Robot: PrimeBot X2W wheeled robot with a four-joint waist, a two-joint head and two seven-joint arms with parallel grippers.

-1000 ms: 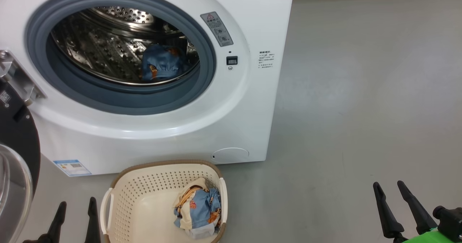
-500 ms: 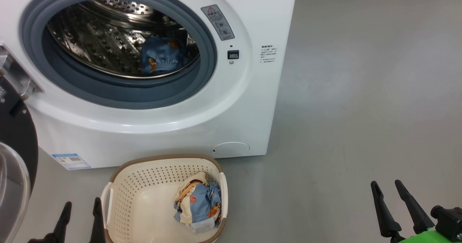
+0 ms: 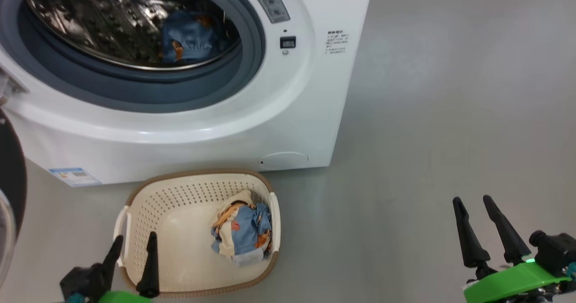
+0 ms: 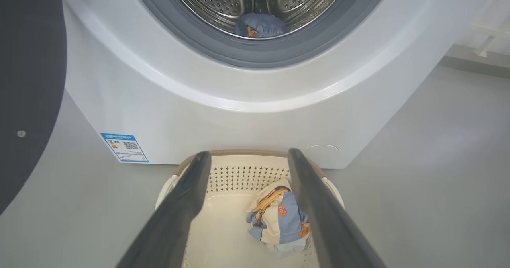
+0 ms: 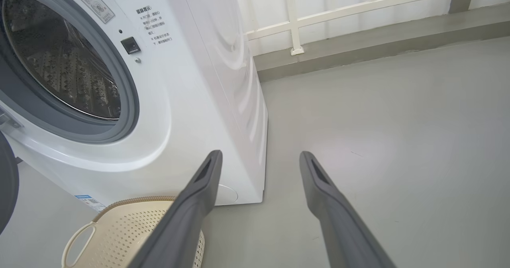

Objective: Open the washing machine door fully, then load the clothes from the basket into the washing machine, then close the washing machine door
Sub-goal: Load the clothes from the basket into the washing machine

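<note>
A: Where is the washing machine door [image 3: 10, 172]?

B: Swung out to the robot's left. Its black face shows at the left edge of the head view, off the opening.

A: And the washing machine [image 3: 189, 132] itself?

B: Its mouth stands open. The grey seal [image 3: 135, 93] rings the steel drum [image 3: 81, 28], and one blue garment [image 3: 189, 35] lies low in the drum, right of centre.

A: The other clothes [image 3: 243, 231]?

B: A crumpled bundle, light blue with orange print and cream parts, sits in the basket [image 3: 193, 177] against its right wall. The basket stands on the grey floor [image 3: 427, 114] just in front of the washing machine, to the right of the blue label [image 3: 74, 176].

A: How is the left gripper [image 3: 136, 236]?

B: Fingers spread, nothing between them. In the head view it is at the basket's near left corner, with one tip by the left handle [image 3: 119, 222] and the other over the basket's inside. Whether either tip touches the plastic, I cannot tell. In the left wrist view the bundle lies just beside the right-hand finger, partly behind it.

A: And the right gripper [image 3: 472, 199]?

B: Spread as well and empty. It is above bare floor on the robot's right, well apart from the basket.
</note>
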